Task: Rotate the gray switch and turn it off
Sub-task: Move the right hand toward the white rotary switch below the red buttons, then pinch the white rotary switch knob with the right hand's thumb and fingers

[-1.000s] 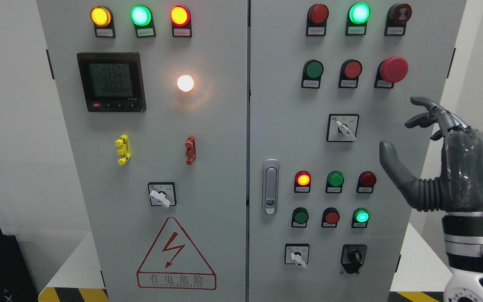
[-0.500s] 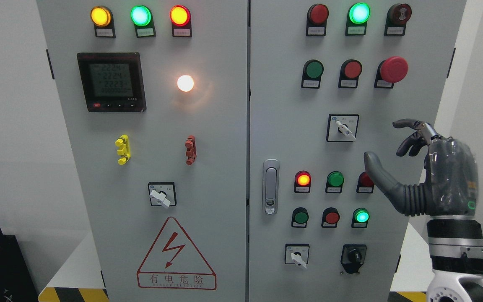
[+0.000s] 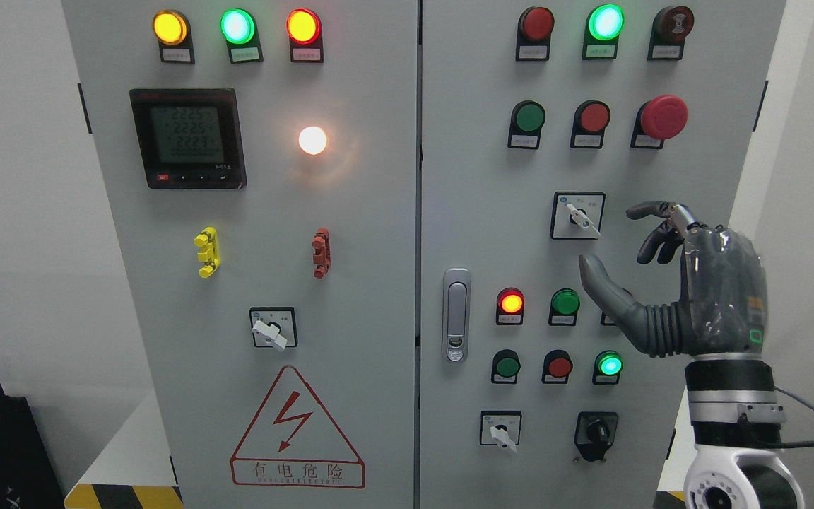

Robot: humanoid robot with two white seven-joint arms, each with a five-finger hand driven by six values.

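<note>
I'm holding the right hand [image 3: 668,283] open and empty, with the gray switch [image 3: 579,216] lying just up-left of its fingertips [image 3: 639,211], lever slanting down-right.

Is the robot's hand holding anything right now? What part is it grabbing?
No, nothing. The right hand is open, with thumb and fingers spread, in front of the cabinet. It sits just right of the gray switch and does not touch it.
</note>
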